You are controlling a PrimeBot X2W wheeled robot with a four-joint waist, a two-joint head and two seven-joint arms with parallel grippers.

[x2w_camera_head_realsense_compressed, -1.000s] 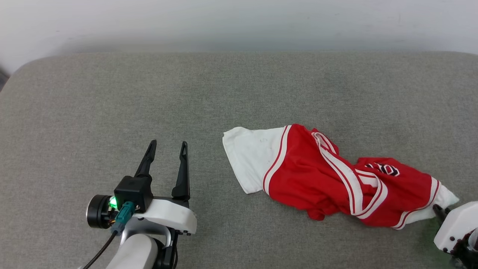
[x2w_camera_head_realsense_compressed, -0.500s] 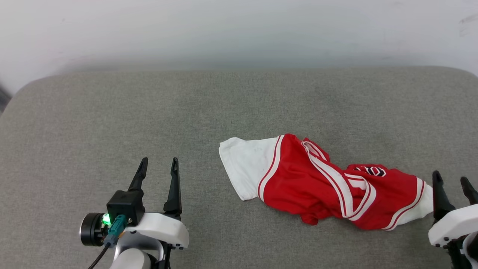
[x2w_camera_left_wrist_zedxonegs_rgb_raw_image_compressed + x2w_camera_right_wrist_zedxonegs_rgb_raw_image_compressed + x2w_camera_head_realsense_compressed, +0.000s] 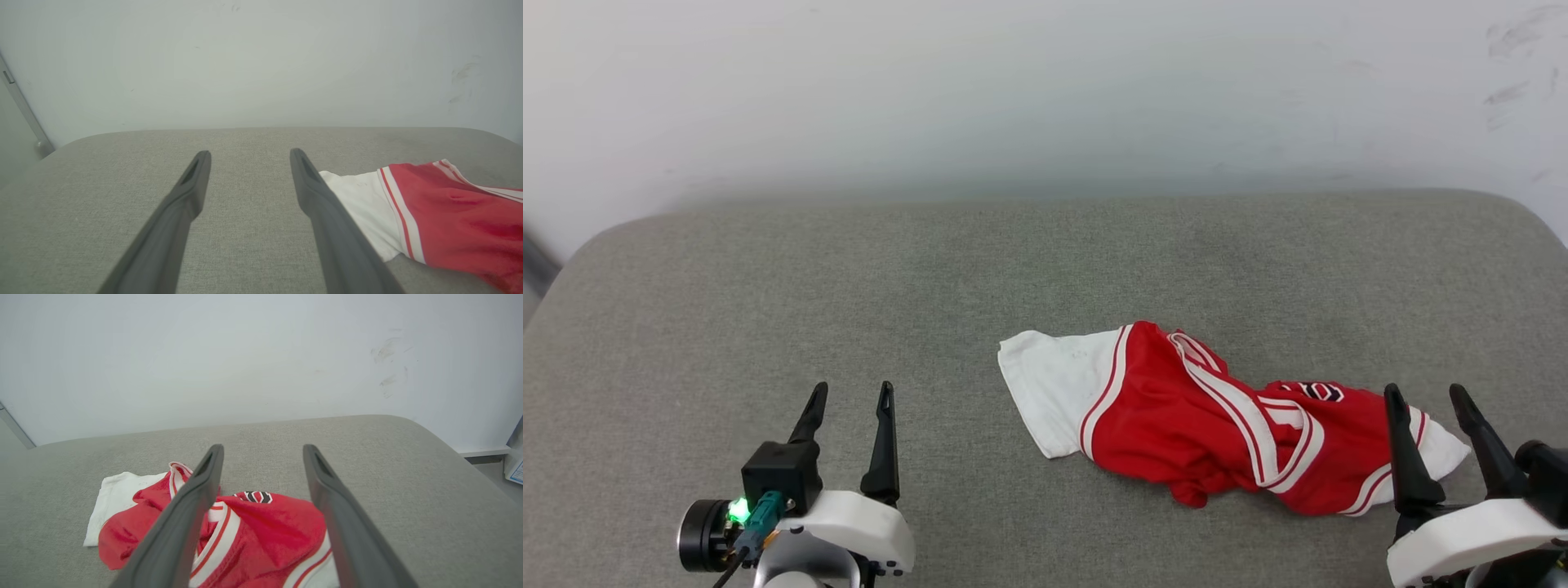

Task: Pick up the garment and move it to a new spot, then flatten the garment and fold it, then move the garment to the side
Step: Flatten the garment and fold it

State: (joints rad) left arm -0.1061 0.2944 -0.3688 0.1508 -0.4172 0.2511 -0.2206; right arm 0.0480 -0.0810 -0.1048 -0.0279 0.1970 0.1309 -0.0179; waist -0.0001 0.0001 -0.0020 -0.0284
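The shirt (image 3: 1176,416) lies crumpled on the grey fabric-covered tabletop (image 3: 849,269), right of the middle and towards the near edge. One white sleeve is spread flat at its left end. The red body is bunched in folds, with the striped neck trim twisted across it and dark lettering showing near the right end.

The left hand (image 3: 854,385) sits at the lower left, well apart from the shirt, with its two dark fingers spread and nothing between them. In the left wrist view, the left hand (image 3: 250,153) points over bare fabric, and the white sleeve of the shirt (image 3: 449,212) is just beside its right finger.

The right hand (image 3: 1425,390) is released too, fingers wide at the shirt's right sleeve end. In the right wrist view, the right hand (image 3: 263,447) frames the red folds of the shirt (image 3: 265,535). The fingers do not touch the cloth. A pale wall (image 3: 1045,98) stands behind the tabletop.
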